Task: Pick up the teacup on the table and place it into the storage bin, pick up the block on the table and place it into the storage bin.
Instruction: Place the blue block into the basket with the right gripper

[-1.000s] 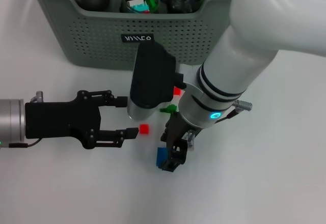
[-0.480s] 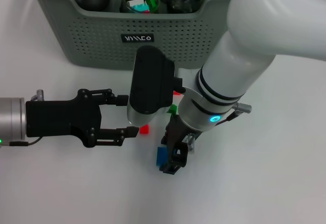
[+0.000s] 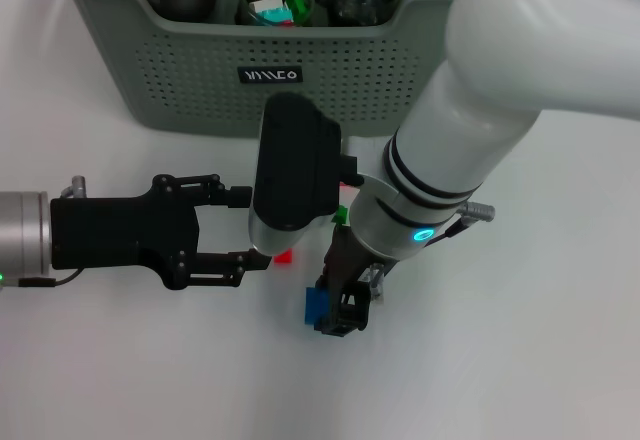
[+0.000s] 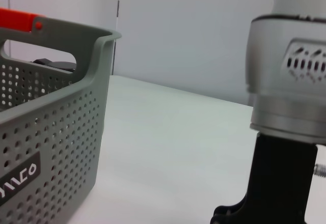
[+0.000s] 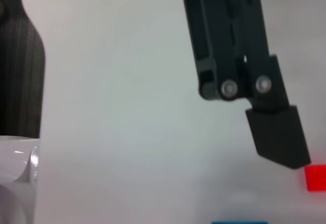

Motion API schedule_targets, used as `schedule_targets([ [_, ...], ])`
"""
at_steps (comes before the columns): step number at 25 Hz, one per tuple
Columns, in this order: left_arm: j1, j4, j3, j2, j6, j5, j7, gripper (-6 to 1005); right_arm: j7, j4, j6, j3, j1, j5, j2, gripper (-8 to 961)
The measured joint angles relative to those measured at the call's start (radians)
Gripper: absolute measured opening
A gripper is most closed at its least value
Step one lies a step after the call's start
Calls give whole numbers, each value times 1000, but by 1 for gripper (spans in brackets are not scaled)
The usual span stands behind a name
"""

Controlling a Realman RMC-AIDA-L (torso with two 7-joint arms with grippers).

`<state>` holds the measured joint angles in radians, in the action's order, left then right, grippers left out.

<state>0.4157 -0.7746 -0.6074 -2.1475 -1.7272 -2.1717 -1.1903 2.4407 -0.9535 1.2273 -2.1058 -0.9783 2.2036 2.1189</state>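
The storage bin (image 3: 210, 80) stands at the far side of the tabletop (image 3: 520, 360), already holding dark round vessels and a glass one with coloured bits inside, so the teacup part of the task looks done and the blocks are what remain.

The right gripper (image 3: 340, 310) is low over the tabletop, its arm sweeping in from the far right and its camera housing blocking much of the middle. A blue block (image 3: 316, 306) sits against its near-left side, and the gripper appears to be settling on it. Whether its jaws are clenched on the block or merely around it cannot be told, since the fingertips are hidden beneath the wrist.

The left gripper (image 3: 250, 228) reaches in from the left, level with the tabletop, its jaws released and spread. A small red block (image 3: 284, 256) lies just beside the near fingertip — the right wrist view shows a red block (image 5: 316, 177) next to a black finger (image 5: 277, 137), close but seemingly not touching. Held open like that beside it, the left gripper seems ready either to take the red block or simply to wait.

A green block (image 3: 338, 216) peeks out between the two arms, near the right wrist.

Both grippers are working close together — a clash of fingers is the chief risk.
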Motion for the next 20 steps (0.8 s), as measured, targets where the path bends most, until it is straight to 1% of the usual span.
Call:
schedule_targets([
  [4, -1, -4, 1, 0, -5, 0, -1, 764, 26, -45, 63, 27, 5, 15, -13, 439],
  [5, -2, -5, 4, 0, -7, -1, -1, 764, 33, -52, 96, 51, 6, 29, -15, 421],
  [7, -3, -7, 11, 1, -8, -1, 0, 764, 38, -64, 163, 114, 16, 66, -17, 421],
  [10, -5, -8, 23, 3, -10, -1, 0, 764, 32, -107, 283, 242, 51, 142, -20, 422],
  [13, -6, -8, 27, 4, -12, -2, 0, 764, 13, -224, 413, 415, 103, 210, -22, 422],
  [15, -6, -8, 28, 4, -15, -2, 0, 764, 1, -322, 503, 530, 121, 221, -22, 422],
  [17, -3, -8, 28, 5, -16, -2, 0, 764, -5, -423, 579, 653, 121, 202, -22, 421],
  [18, -1, -8, 28, 6, -16, -2, 0, 764, -4, -467, 593, 709, 113, 182, -22, 421],
  [20, 2, -7, 28, 6, -16, -2, 0, 764, 5, -536, 615, 831, 80, 125, -22, 421],
])
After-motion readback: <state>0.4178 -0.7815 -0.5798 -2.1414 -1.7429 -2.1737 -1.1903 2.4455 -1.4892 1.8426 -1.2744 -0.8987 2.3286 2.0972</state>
